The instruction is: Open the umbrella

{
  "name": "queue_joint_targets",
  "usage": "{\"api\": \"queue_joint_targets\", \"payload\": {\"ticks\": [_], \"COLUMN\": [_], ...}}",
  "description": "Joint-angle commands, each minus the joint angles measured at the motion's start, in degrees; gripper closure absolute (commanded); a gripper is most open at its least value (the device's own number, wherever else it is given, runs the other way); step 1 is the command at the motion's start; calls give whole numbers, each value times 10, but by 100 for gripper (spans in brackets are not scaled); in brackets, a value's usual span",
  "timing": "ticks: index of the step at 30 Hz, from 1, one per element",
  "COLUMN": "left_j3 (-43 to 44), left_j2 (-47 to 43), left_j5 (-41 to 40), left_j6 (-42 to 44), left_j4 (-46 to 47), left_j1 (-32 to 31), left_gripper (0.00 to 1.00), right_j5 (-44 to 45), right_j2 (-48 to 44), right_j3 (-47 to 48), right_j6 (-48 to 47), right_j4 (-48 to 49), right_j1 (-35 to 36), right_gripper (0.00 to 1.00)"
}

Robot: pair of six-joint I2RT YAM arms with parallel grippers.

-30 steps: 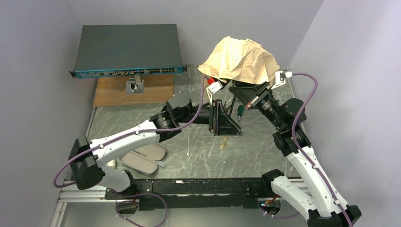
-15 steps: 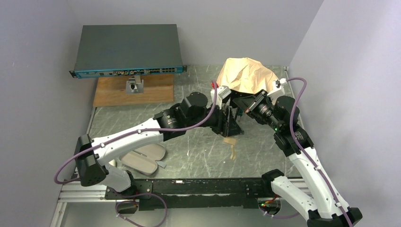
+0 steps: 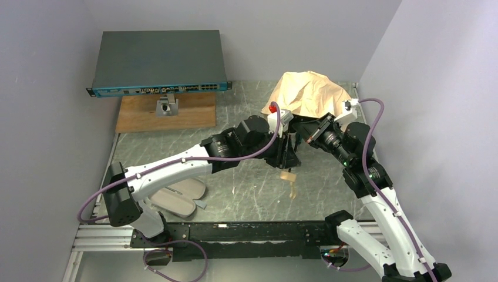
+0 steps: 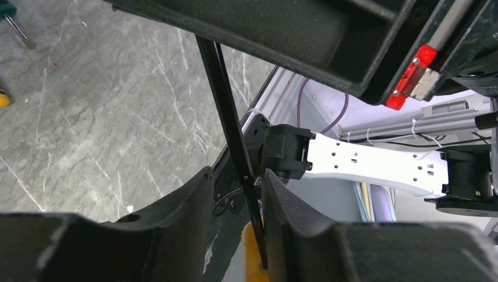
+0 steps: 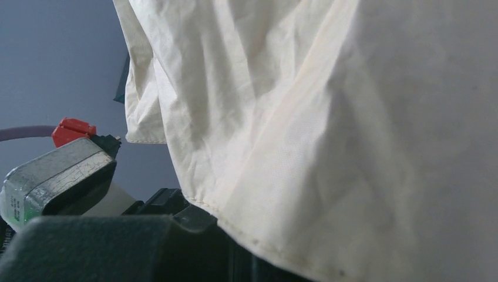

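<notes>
The umbrella's tan canopy [image 3: 308, 94] hangs half-folded at the back right, above the table. My right gripper [image 3: 303, 125] is tucked under it and shut on the umbrella. In the right wrist view the canopy [image 5: 305, 117] fills about the right two thirds and hides the fingertips. The black shaft [image 4: 226, 100] slants down to the cream handle [image 3: 286, 175], with the strap [image 3: 292, 189] dangling below. My left gripper [image 4: 236, 172] straddles the shaft just above the handle [image 4: 251, 261]. Its jaws are narrowed but open, and the shaft lies against the right finger [image 4: 276, 194].
A grey network switch [image 3: 158, 61] sits on a wooden board [image 3: 164, 111] at the back left. The pale pink sleeve [image 3: 179, 197] lies near the left arm's base. A green-handled screwdriver [image 4: 9, 14] lies on the marble table [image 3: 176, 147]. Walls stand close on both sides.
The left gripper moved lower and its jaws narrowed around the shaft. The right gripper shifted the canopy to the right and lower.
</notes>
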Motion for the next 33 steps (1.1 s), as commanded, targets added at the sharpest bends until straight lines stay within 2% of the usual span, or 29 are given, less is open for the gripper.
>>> {"api": "queue_joint_targets", "payload": {"ticks": [1, 9, 11, 13, 15, 22, 24, 31, 33], "left_j3": [19, -8, -9, -9, -14, -59, -62, -46, -46], "left_j2": [3, 13, 10, 10, 7, -11, -10, 1, 0], "left_j5": [28, 69, 63, 64, 67, 71, 88, 131, 136], "left_j6": [13, -11, -14, -19, -25, -58, -63, -55, -62], "left_j4": [11, 56, 55, 48, 54, 124, 136, 156, 157], "left_j1": [-2, -2, -2, -2, -3, -2, -2, -3, -3], "left_gripper": [62, 77, 74, 64, 60, 63, 66, 84, 96], "right_j5": [3, 34, 39, 46, 55, 62, 55, 39, 28], "right_j2": [-5, -23, -30, -39, -46, -60, -61, -63, -66], "right_j3": [26, 26, 17, 8, 1, -4, -1, -7, -16], "right_j6": [-24, -36, -31, -26, -19, -17, -26, -27, -22], "right_j4": [31, 22, 28, 35, 43, 57, 61, 68, 80], "right_j1": [1, 1, 1, 1, 1, 1, 1, 1, 1], "right_gripper": [100, 100, 100, 100, 100, 100, 100, 100, 100]}}
